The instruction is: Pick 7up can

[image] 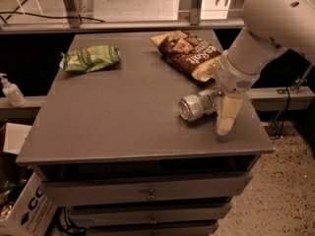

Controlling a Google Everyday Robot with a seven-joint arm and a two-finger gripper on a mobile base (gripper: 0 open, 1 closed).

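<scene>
The 7up can (198, 105), silvery with green markings, lies on its side on the grey table (118, 122), near the right front. My gripper (225, 118) hangs from the white arm (261, 33) at the can's right end, reaching down to the table top and touching or almost touching the can. The can rests on the table.
A brown chip bag (188, 53) lies just behind the can. A green crinkly snack bag (91, 58) lies at the back left. The table's right edge is close to the gripper. A soap bottle (11, 90) and a cardboard box (22, 213) stand to the left. Drawers (147, 193) sit below the table top.
</scene>
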